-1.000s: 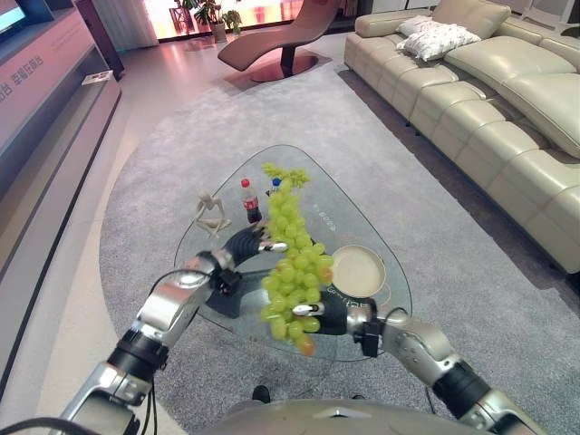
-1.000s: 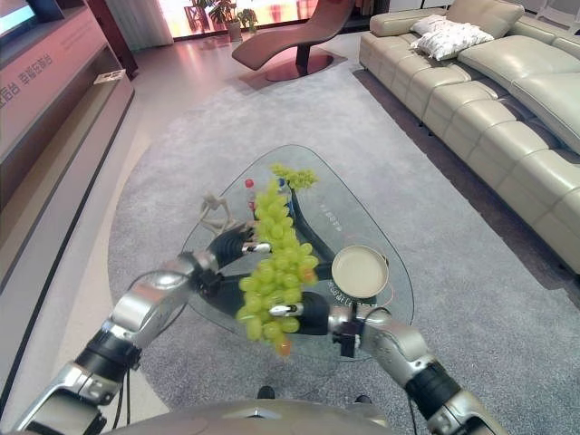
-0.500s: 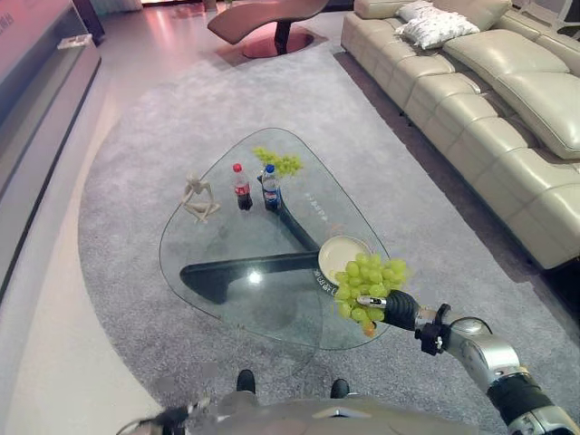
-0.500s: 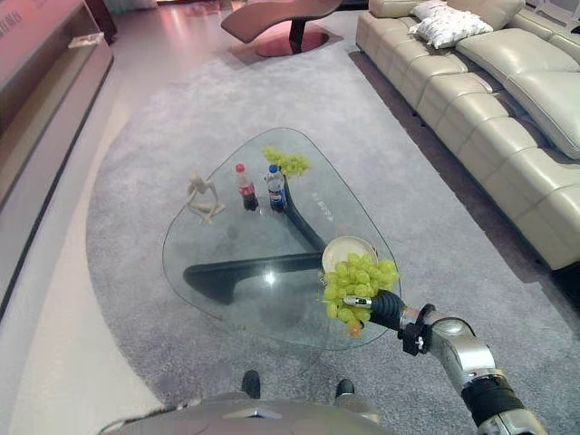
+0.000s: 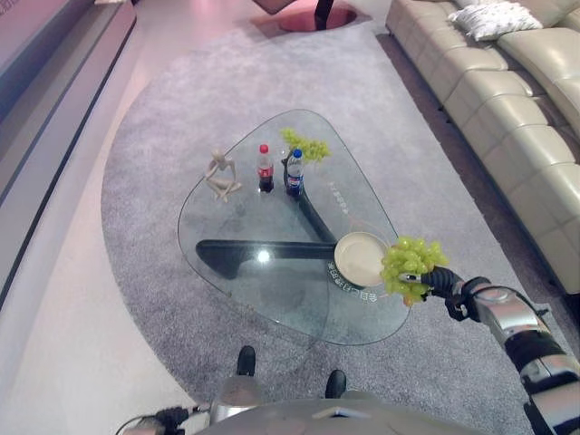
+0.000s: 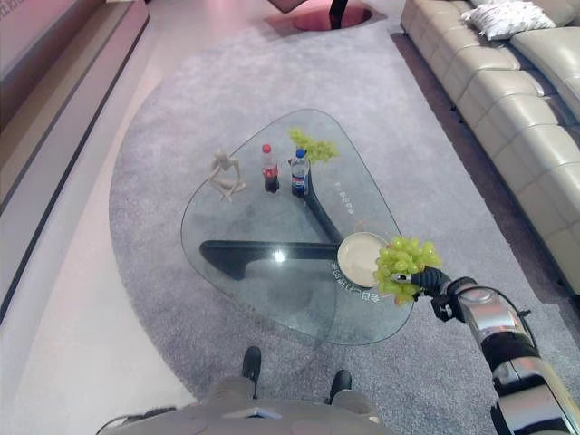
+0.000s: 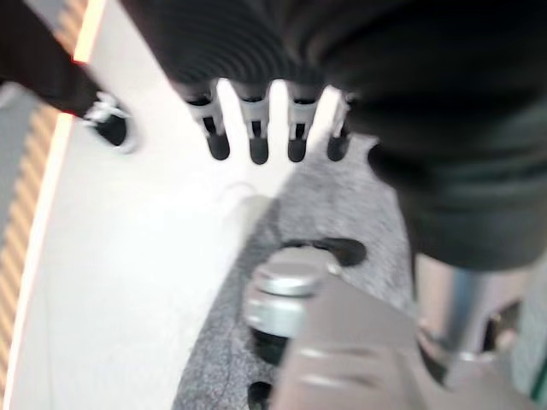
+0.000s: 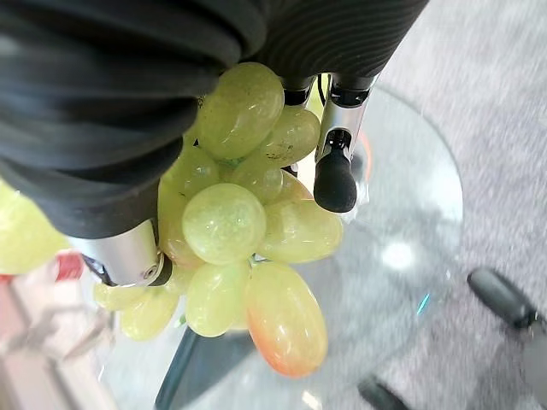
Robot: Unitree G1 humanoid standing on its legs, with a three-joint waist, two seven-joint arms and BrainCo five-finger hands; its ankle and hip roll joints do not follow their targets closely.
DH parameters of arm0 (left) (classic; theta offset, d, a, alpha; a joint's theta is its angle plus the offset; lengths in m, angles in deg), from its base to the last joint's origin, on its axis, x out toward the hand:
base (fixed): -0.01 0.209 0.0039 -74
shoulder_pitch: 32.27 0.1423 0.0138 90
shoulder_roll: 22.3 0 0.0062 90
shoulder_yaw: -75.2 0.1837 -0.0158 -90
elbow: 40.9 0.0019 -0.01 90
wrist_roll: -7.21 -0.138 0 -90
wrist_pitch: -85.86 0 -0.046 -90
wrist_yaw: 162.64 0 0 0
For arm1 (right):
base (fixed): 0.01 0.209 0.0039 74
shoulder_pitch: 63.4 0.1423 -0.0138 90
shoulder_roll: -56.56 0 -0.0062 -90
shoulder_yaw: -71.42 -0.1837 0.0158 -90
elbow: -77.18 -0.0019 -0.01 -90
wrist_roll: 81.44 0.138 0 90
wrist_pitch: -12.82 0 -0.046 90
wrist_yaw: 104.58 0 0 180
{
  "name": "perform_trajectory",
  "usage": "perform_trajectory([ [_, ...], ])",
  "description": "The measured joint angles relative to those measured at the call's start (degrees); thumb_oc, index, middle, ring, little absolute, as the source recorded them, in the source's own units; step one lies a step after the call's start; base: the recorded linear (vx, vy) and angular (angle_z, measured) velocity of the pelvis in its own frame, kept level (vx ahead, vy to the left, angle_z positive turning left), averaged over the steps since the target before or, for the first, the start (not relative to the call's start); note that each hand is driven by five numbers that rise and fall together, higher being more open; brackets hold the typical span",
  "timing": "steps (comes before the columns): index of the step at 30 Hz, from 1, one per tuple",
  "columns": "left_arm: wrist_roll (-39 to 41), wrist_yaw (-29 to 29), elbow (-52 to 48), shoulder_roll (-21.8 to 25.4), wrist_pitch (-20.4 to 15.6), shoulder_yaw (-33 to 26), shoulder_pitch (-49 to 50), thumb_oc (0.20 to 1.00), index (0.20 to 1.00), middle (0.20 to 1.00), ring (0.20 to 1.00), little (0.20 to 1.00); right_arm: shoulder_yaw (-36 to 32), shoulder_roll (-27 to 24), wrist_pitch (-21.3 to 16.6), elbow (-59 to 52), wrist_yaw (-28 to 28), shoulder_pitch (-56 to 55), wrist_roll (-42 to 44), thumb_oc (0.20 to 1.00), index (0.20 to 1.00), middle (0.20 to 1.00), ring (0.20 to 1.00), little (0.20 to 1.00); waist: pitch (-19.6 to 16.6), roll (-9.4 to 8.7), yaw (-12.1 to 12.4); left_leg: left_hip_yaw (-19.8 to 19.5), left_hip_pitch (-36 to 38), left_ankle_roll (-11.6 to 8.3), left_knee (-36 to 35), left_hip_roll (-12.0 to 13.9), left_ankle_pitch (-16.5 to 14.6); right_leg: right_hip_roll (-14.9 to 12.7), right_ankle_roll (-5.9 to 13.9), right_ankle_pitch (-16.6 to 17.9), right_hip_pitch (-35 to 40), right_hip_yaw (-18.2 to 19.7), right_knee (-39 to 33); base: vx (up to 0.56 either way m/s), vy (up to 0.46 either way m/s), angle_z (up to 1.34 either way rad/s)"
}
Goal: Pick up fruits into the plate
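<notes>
A large bunch of green grapes hangs from my right hand, whose fingers are curled round it. The bunch is held just past the right rim of the cream plate, above the near right edge of the glass table. The plate holds nothing. A second, smaller bunch of green grapes lies at the table's far end. In the left wrist view my left hand hangs over the floor with straight fingers and nothing in it.
Two small bottles and a pale figurine stand on the far half of the table. A cream sofa runs along the right. Grey rug surrounds the table.
The left arm has dropped to the bottom edge of the eye views. My right hand has carried the grapes right and away from me, to the plate's right rim. The camera has shifted too.
</notes>
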Motion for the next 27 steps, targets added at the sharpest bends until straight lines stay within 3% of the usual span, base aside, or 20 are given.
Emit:
perform_trajectory([
  [5, 0.27, 0.36, -7.70, 0.28, -1.42, 4.62, -8.56, 1.000, 1.000, 1.000, 1.000, 1.000, 0.07, -0.42, -0.43, 8.64, 4.20, 10.21, -1.75, 0.200, 0.200, 0.200, 0.200, 0.200, 5.05, 2.16, 1.49, -2.82, -4.04, -1.05, 0.22, 0.28, 2.42, 0.77, -0.77, 0.56, -2.83, -2.19, 0.00, -0.15, -0.018, 0.26],
  [11, 2.44, 0.54, -6.39, 0.80, -1.42, 5.70, -9.65, 1.000, 1.000, 1.000, 1.000, 1.000, 3.07, -0.76, -0.82, 16.06, 7.08, 18.04, -3.98, 0.200, 0.200, 0.200, 0.200, 0.200, 8.91, 5.53, 2.89, -3.92, -6.48, -1.38, 0.22, 0.15, 3.02, 0.82, -0.97, 0.67, -4.70, -3.20, 0.00, -0.12, 0.031, 0.10],
  [19, 4.66, 0.45, -2.15, 1.19, -1.53, 5.74, -9.60, 1.000, 1.000, 1.000, 1.000, 1.000, 4.48, -0.92, -0.48, 20.26, 9.69, 23.26, -5.59, 0.200, 0.200, 0.200, 0.200, 0.200, 11.71, 7.09, 3.15, -4.64, -8.05, -1.51, 0.24, -0.12, 3.21, 0.70, -0.98, 0.67, -5.84, -4.06, 0.01, -0.06, 0.043, 0.06],
  [25, 5.99, 0.42, -3.84, 1.22, -2.84, 5.91, -10.35, 1.000, 1.000, 1.000, 1.000, 1.000, 4.79, -0.92, 2.42, 23.96, 11.48, 28.43, -8.53, 0.200, 0.200, 0.200, 0.200, 0.200, 13.09, 8.39, 3.26, -5.22, -9.30, -2.02, 0.24, -0.21, 3.77, 0.69, -0.71, 0.48, -6.85, -4.44, 0.01, -0.06, 0.042, 0.03],
  [26, 6.20, 0.42, -4.18, 1.22, -2.88, 5.91, -10.36, 1.000, 1.000, 1.000, 1.000, 1.000, 5.02, -0.91, 2.64, 24.29, 11.58, 28.90, -8.70, 0.235, 0.235, 0.235, 0.235, 0.235, 13.14, 8.51, 3.28, -5.22, -9.54, -2.06, 0.24, -0.21, 3.87, 0.69, -0.71, 0.48, -7.09, -4.44, 0.01, -0.05, 0.035, 0.02],
  [27, 6.44, 0.39, -4.73, 1.21, -2.98, 6.29, -10.66, 1.000, 1.000, 1.000, 1.000, 1.000, 5.72, -0.92, 3.07, 25.09, 12.31, 29.74, -9.46, 0.608, 0.608, 0.608, 0.608, 0.608, 13.46, 9.01, 3.39, -5.36, -9.77, -2.05, 0.25, -0.22, 3.97, 0.70, -0.73, 0.51, -7.19, -4.54, 0.01, -0.06, 0.033, 0.05],
])
